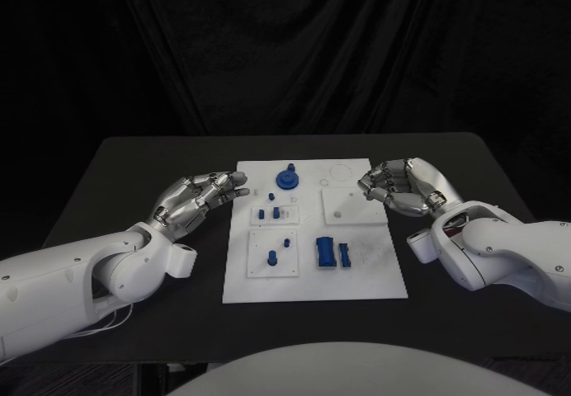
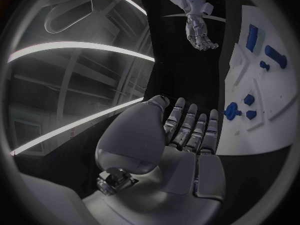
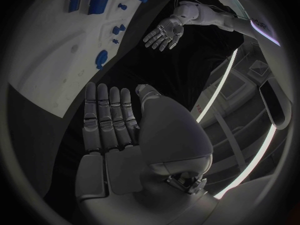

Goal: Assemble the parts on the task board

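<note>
The white task board [image 1: 357, 285] lies in the middle of the black table. At its far end stands a round blue knob [image 1: 287, 177], with small blue pegs [image 1: 271, 213] just nearer. Two blue blocks [image 1: 325, 251] lie side by side near the middle. My left hand [image 1: 202, 198] hovers at the board's left edge, fingers apart and holding nothing. My right hand [image 1: 403, 187] hovers over the far right part, also holding nothing. In the left wrist view my left hand [image 2: 187, 135] is stretched flat beside the board [image 2: 269, 100]. The right wrist view shows my right hand [image 3: 112, 120] flat too.
White inset plates [image 1: 355, 205] sit on the board, and one [image 1: 274, 252] carries two small blue pegs. Bare black table [image 1: 143, 165] surrounds the board on all sides. A black curtain hangs behind the table.
</note>
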